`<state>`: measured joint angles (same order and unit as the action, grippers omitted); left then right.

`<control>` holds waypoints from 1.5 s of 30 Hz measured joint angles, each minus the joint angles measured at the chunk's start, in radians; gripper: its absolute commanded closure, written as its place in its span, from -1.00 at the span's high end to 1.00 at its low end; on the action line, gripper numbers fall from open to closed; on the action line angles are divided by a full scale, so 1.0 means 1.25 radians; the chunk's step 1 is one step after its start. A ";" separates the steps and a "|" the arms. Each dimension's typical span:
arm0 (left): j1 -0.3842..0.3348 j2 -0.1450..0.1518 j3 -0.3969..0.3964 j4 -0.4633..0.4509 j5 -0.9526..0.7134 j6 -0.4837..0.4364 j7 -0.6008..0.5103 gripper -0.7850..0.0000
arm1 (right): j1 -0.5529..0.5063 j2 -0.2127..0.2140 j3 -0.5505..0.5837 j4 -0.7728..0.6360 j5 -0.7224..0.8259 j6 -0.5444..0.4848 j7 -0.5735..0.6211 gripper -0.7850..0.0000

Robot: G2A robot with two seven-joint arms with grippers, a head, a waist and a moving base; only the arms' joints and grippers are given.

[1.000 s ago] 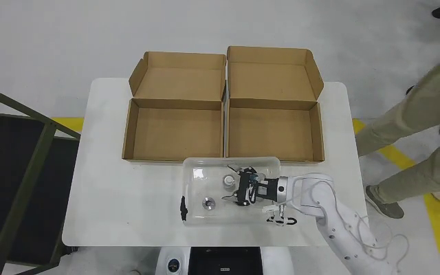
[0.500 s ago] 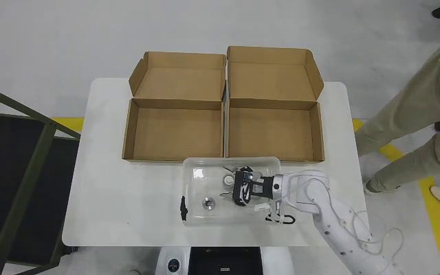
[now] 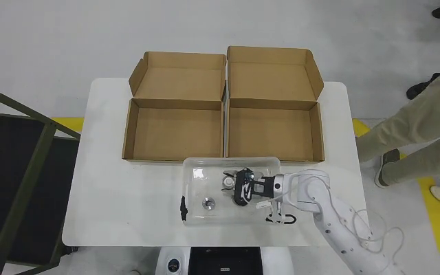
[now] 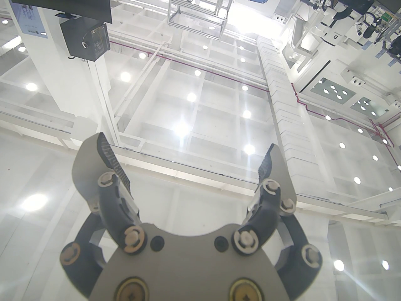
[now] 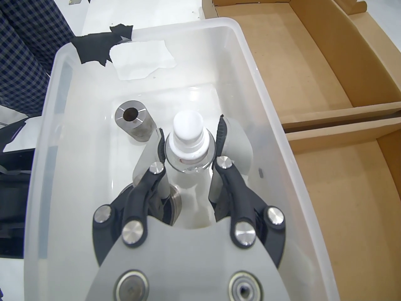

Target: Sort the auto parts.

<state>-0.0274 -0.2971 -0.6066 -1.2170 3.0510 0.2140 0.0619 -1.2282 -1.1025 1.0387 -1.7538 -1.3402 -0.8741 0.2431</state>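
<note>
Right wrist view: right fingers (image 5: 223, 126) pinch the bottle (image 5: 188, 139) just below its white cap, inside the bin (image 5: 250, 60), near the metal cylinder (image 5: 134, 122). I'd lift straight up with a firm grip, clearing the bin wall before swinging to a box (image 5: 297, 64) beyond. Right arm (image 3: 323, 206) lies low across the bin from the table's (image 3: 110, 172) right side; left fingers (image 4: 109, 158) gape wide, aimed at the ceiling (image 4: 200, 95)
</note>
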 measured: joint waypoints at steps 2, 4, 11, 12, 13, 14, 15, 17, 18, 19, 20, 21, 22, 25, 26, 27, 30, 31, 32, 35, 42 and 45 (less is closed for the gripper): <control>0.000 0.000 0.000 0.000 0.000 0.000 0.000 1.00 | -0.002 0.001 0.003 -0.003 0.005 -0.003 -0.004 -1.00; 0.000 0.000 0.000 0.000 0.000 0.000 0.000 1.00 | -0.005 0.003 0.008 -0.010 0.014 -0.008 -0.011 -1.00; 0.000 0.000 0.000 0.000 0.000 0.000 0.000 1.00 | -0.028 0.012 0.046 -0.076 0.050 -0.022 -0.031 -1.00; 0.000 0.000 0.000 0.000 0.000 0.000 0.000 1.00 | -0.034 0.014 0.054 -0.089 0.057 -0.021 -0.035 -1.00; 0.000 0.000 0.000 0.000 0.000 0.000 0.000 1.00 | -0.039 0.015 0.060 -0.098 0.066 -0.020 -0.040 -1.00; 0.000 0.000 0.000 0.000 0.000 0.000 0.000 1.00 | -0.046 0.016 0.066 -0.104 0.083 -0.019 -0.049 -1.00; 0.000 0.000 0.000 0.000 0.000 0.000 0.000 1.00 | -0.057 0.017 0.072 -0.108 0.120 -0.022 -0.062 -1.00; 0.000 0.000 0.000 0.000 0.000 0.000 0.000 1.00 | -0.062 0.019 0.087 -0.120 0.171 -0.025 -0.065 -1.00; 0.000 0.000 0.000 0.000 0.000 0.000 0.000 1.00 | -0.063 0.021 0.099 -0.135 0.187 -0.022 -0.059 -1.00; 0.000 0.000 0.000 0.000 0.000 0.000 0.000 1.00 | -0.066 0.022 0.108 -0.147 0.195 -0.018 -0.057 -1.00; 0.000 0.000 0.000 0.000 0.000 0.000 0.000 1.00 | -0.070 0.023 0.116 -0.156 0.203 -0.013 -0.058 -1.00; 0.000 0.000 0.000 0.000 0.000 0.000 0.000 1.00 | -0.077 0.025 0.127 -0.167 0.216 -0.006 -0.064 -1.00; 0.000 0.000 0.000 0.000 0.000 0.000 0.000 1.00 | -0.082 0.026 0.135 -0.171 0.230 -0.002 -0.070 -1.00; 0.000 0.000 0.000 0.000 0.000 0.000 0.000 1.00 | -0.096 0.028 0.160 -0.177 0.292 0.012 -0.091 -1.00; 0.000 0.000 0.000 0.000 0.000 0.000 0.000 1.00 | -0.098 0.028 0.168 -0.178 0.308 0.017 -0.093 -1.00; 0.000 0.000 0.000 0.000 0.000 0.000 0.000 1.00 | -0.102 0.029 0.179 -0.180 0.330 0.025 -0.098 -1.00; 0.000 0.000 0.000 0.000 0.000 0.000 0.000 1.00 | -0.112 0.031 0.204 -0.172 0.396 0.048 -0.111 -1.00; 0.000 0.000 0.000 0.000 0.000 0.000 0.000 1.00 | -0.114 0.031 0.210 -0.169 0.416 0.055 -0.114 -1.00; 0.000 0.000 0.000 0.000 0.000 0.000 0.000 1.00 | -0.115 0.031 0.217 -0.165 0.435 0.063 -0.116 -1.00; 0.000 0.000 0.000 0.000 0.000 0.000 0.000 1.00 | -0.119 0.032 0.241 -0.154 0.484 0.087 -0.123 -1.00; 0.000 0.000 0.000 0.000 0.000 0.000 0.000 1.00 | -0.131 0.034 0.298 -0.130 0.599 0.122 -0.145 -1.00; 0.000 0.000 0.000 0.000 0.000 0.000 0.000 1.00 | -0.138 0.034 0.318 -0.133 0.633 0.133 -0.149 -1.00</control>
<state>-0.0274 -0.2972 -0.6066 -1.2170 3.0510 0.2140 0.0619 -1.4011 -1.0597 1.4359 -1.9203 -0.5491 -0.7076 0.0571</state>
